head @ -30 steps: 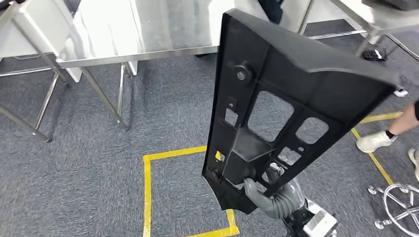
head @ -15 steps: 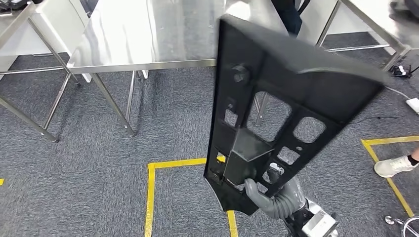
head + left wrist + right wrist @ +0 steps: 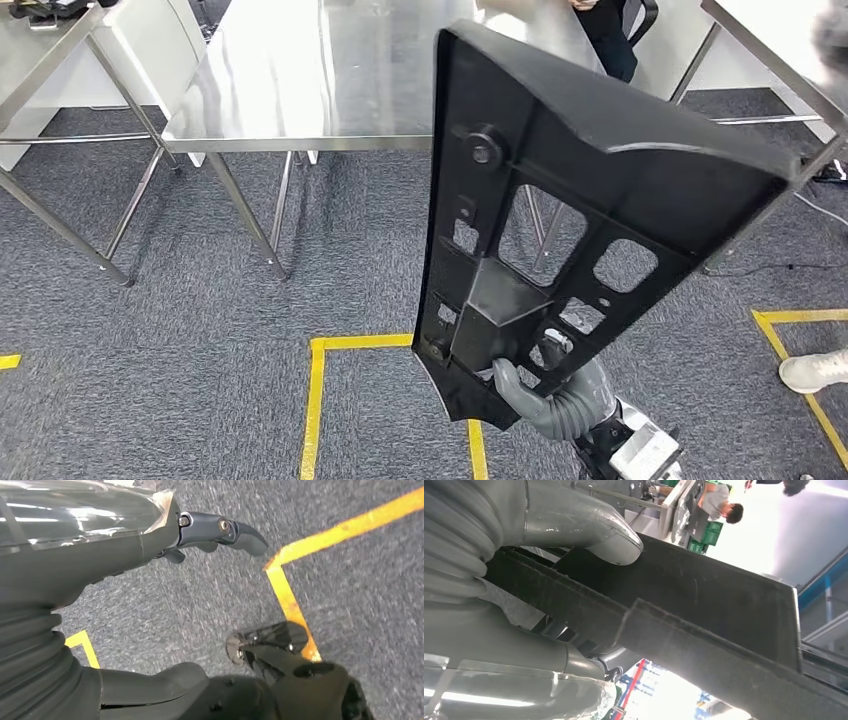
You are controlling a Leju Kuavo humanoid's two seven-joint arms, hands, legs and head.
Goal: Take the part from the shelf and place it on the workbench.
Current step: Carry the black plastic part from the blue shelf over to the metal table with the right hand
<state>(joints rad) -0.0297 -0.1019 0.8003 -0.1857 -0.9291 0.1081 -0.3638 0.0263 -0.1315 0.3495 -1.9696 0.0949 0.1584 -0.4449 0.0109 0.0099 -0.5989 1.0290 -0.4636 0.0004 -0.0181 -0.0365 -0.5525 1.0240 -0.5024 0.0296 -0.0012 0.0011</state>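
Note:
The part (image 3: 600,180) is a large black plastic panel with several cut-outs, held upright and leaning right in the head view. My right hand (image 3: 545,400) grips its lower end from below, thumb on the near face. In the right wrist view the thumb (image 3: 574,520) presses on the part's (image 3: 704,605) ribbed black edge. The steel workbench (image 3: 330,90) stands ahead, its front edge partly hidden behind the part. My left hand (image 3: 90,565) hangs over the carpet with its fingers (image 3: 220,530) apart and nothing in it.
Yellow floor tape (image 3: 318,400) marks a square on the grey carpet just ahead. The workbench's legs (image 3: 245,215) slant down at its front left. Other steel tables stand at the left (image 3: 60,40) and right (image 3: 770,50). A person's shoe (image 3: 815,370) is at the right edge.
The whole view has shifted as the camera moved: the workbench now sits more to the right and lower in view, and the shoe has slid right. My right hand still grips the part.

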